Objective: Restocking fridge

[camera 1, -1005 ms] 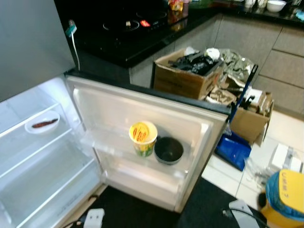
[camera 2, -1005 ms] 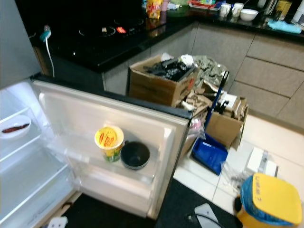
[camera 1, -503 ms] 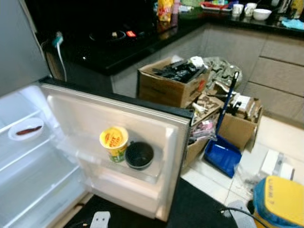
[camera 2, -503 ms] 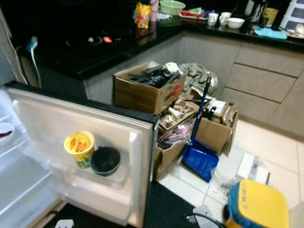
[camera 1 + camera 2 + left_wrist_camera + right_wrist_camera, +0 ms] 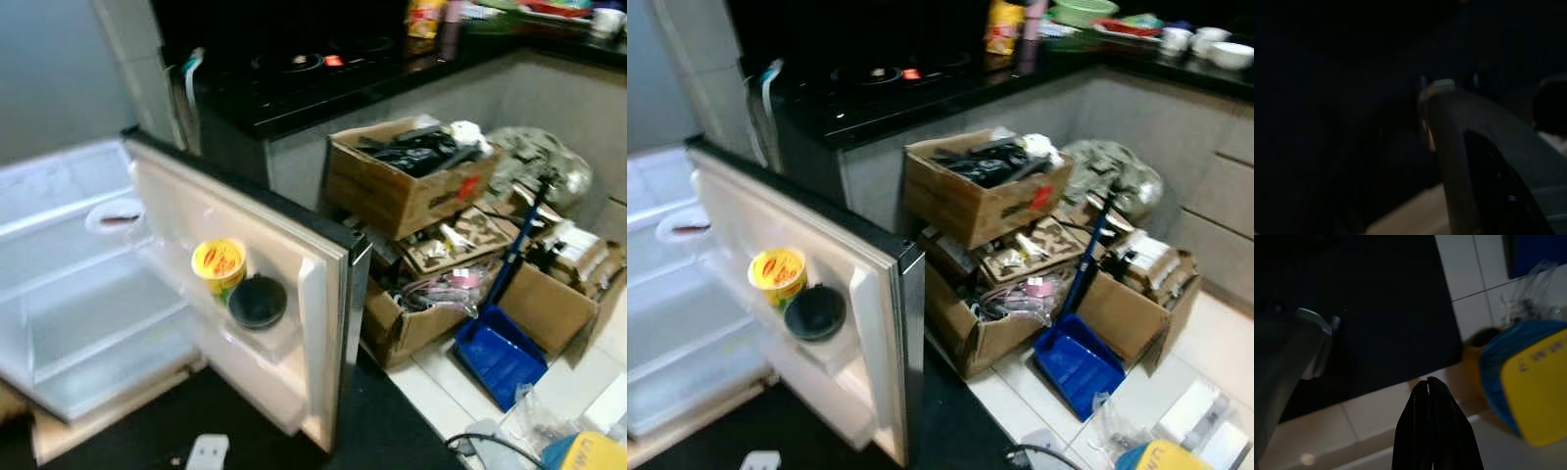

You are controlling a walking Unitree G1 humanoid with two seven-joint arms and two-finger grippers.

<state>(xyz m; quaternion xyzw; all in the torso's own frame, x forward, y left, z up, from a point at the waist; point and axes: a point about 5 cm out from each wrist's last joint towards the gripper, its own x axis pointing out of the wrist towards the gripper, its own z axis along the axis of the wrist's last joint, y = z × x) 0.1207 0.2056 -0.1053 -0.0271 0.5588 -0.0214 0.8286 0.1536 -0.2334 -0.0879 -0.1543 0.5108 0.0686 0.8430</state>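
Fridge door [image 5: 294, 294] is swung wide open, white inner liner facing the room, dark edge along its top. On the door's clear plastic shelf [image 5: 257, 338]: a yellow-lidded instant noodle cup [image 5: 218, 265], upright, and a small black round bowl [image 5: 257, 301] touching it on the side toward the door's free edge. Both sit in the same shelf compartment.

Fridge interior [image 5: 88, 323] is lit, with glass shelves. A small white dish with a dark reddish strip on it [image 5: 114, 217] rests on the upper shelf near the hinge side.

Right gripper [image 5: 1428, 387]: hanging over the floor, the two long black fingers pressed together, nothing between them. Below it in the wrist view are a black floor mat [image 5: 1366, 308], pale floor tiles [image 5: 1479, 303] and a blue bin with a yellow lid [image 5: 1528, 377].

Left gripper: wrist view is near black; I make out one curved dark shape [image 5: 1459, 147] and a pale strip of floor, not enough to tell how the jaws stand.

Beside the door's free edge, the floor is cluttered: an open brown cardboard box full of black items [image 5: 407, 171] stacked on another open cardboard box of mixed packets [image 5: 421, 294], a third cardboard box [image 5: 554, 294] further off, and a blue dustpan with a long dark handle [image 5: 500, 338] leaning between them. A black countertop with a hob [image 5: 313, 73] runs behind. A small white object [image 5: 208, 452] lies on the black mat in front of the fridge.
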